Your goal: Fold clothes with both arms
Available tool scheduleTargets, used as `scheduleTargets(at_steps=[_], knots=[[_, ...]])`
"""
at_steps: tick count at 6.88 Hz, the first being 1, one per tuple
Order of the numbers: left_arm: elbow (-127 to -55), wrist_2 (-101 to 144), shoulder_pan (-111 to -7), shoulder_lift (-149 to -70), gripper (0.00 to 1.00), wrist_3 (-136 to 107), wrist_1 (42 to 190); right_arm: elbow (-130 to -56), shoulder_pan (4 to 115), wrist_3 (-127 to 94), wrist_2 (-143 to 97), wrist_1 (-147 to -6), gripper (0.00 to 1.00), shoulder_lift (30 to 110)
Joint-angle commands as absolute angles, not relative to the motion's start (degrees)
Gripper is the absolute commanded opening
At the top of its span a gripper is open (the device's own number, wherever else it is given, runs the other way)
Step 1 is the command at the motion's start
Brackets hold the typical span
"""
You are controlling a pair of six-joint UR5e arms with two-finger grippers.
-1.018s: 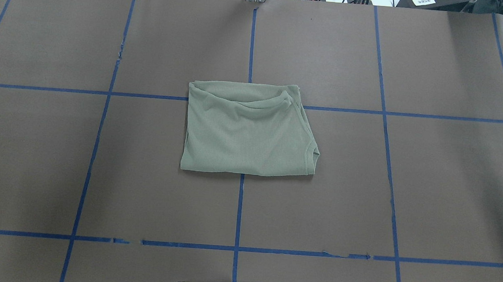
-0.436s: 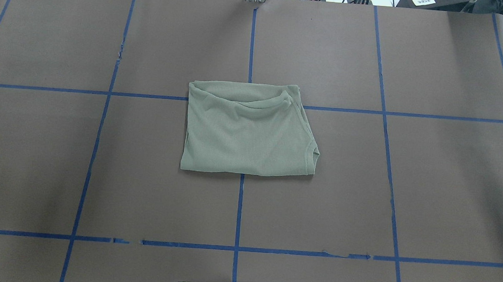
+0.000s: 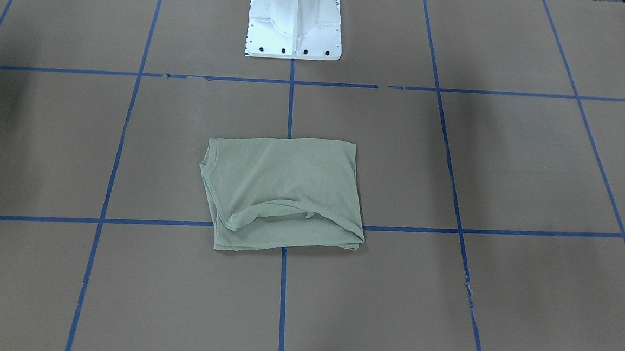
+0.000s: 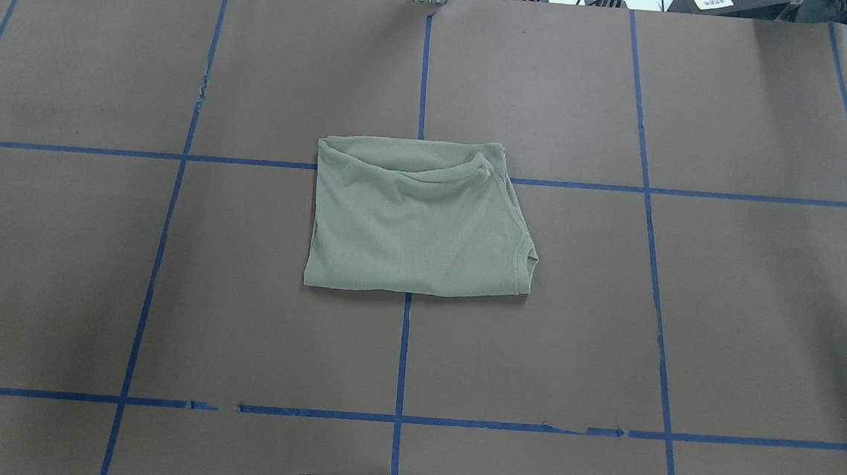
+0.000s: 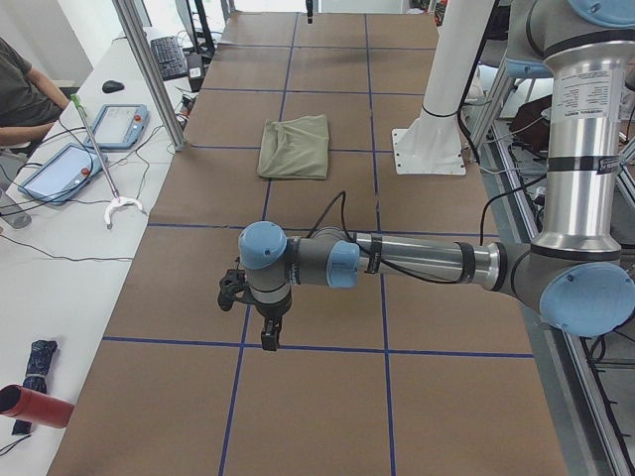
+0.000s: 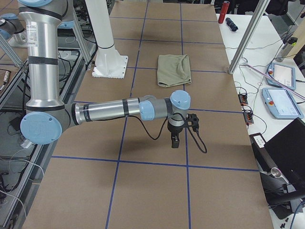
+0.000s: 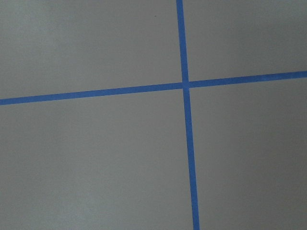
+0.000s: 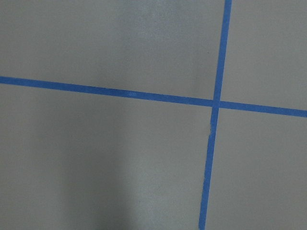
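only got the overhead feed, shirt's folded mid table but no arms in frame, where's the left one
Observer: The left arm reaches out low toward the table end on the robot's left. The left gripper points down over the brown paper, well apart from the shirt.
Operator: and the right
Observer: The right arm reaches the same way toward the opposite end, with the right gripper pointing down, also apart from the shirt.
Operator: either one holding anything
Observer: Nothing hangs from either gripper. Both wrist views show only brown paper and a blue tape crossing. I cannot tell whether they are open or shut.
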State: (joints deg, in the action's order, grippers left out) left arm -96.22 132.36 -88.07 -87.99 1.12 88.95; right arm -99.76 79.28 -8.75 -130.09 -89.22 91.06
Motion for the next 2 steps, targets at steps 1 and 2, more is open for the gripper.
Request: scheduleTargets(at_steps=[1, 2], knots=[[-96.2, 132.9, -88.0, -88.2, 1.00, 1.1, 89.0, -99.8, 79.3, -8.9, -130.2, -89.2, 1.00, 91.1], [-96.2, 132.9, -88.0, -88.3, 1.00, 1.1, 89.0, -99.8, 79.3, -8.8, -130.2, -89.2, 1.00, 91.1]])
